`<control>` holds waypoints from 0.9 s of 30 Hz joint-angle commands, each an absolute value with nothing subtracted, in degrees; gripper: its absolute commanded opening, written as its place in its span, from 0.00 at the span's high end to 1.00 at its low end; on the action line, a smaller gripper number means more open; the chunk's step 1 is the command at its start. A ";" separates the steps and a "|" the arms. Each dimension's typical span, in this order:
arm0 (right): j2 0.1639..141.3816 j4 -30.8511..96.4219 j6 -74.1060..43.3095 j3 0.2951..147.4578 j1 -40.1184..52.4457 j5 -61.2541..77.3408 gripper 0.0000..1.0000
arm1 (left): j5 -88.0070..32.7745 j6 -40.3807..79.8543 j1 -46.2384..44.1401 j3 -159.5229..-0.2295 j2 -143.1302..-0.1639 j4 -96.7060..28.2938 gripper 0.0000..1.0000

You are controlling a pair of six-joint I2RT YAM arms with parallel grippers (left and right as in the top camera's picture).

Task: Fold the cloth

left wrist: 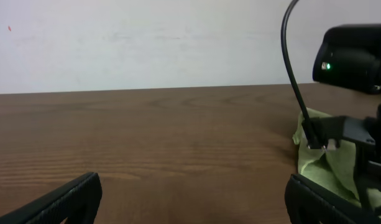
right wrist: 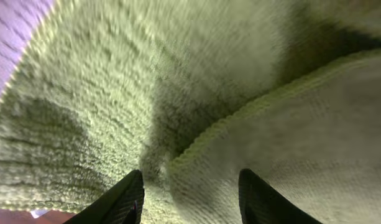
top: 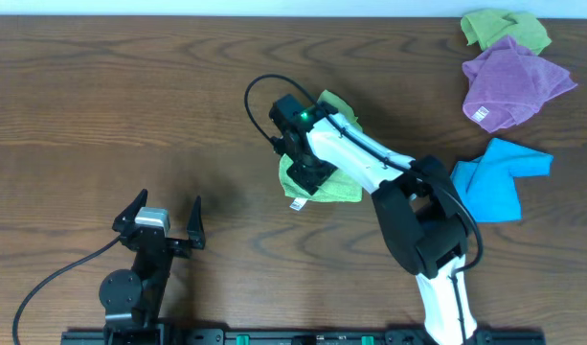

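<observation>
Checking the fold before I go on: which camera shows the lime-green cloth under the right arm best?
Overhead: the cloth shows with its outline and white tag, though the right arm covers its middle. Right wrist gives only blurred close-up pile and one folded edge; left wrist, a sliver at the frame's right.

Overhead: even, diffuse light from above; table (top: 101,86) mid-bright; soft, faint shadows beside right arm (top: 370,158). Green LED (top: 301,117) glows on its wrist.
Left wrist view: wall (left wrist: 146,43) bright, near washed out; table grain sharp at mid-distance; left fingers (left wrist: 59,199) dark, soft-edged at bottom.
Right wrist view: cloth (right wrist: 115,81) fills frame, blurred, weave smeared; deep shadow in fold; right fingers (right wrist: 122,202) near-black silhouettes.
</observation>
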State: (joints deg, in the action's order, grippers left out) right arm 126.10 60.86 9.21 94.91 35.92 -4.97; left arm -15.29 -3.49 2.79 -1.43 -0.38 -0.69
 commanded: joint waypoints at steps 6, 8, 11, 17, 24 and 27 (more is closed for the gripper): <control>126.32 60.58 8.80 96.97 35.44 -6.90 0.59 | -17.41 -4.29 2.59 -0.30 -0.27 -2.72 0.04; 126.32 60.58 8.78 96.97 34.96 -6.85 0.66 | -17.41 -4.29 2.59 -0.30 -0.27 -2.72 0.05; 126.34 60.45 8.64 96.95 34.37 -6.28 0.71 | -17.41 -4.29 2.59 -0.30 -0.27 -2.72 0.05; 126.34 59.88 8.62 96.88 34.04 -3.57 0.66 | -17.41 -4.29 2.59 -0.30 -0.27 -2.74 0.04; 126.34 58.94 8.62 96.79 34.04 -1.41 0.77 | -17.41 -4.29 2.59 -0.30 -0.27 -2.72 0.05; 126.37 58.76 8.60 96.79 34.04 -1.39 0.95 | -17.41 -4.29 2.59 -0.30 -0.27 -2.72 0.05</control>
State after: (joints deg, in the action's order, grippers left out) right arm 126.13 58.96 8.97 95.96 34.30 -2.26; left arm -15.29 -3.49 2.79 -1.43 -0.38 -0.69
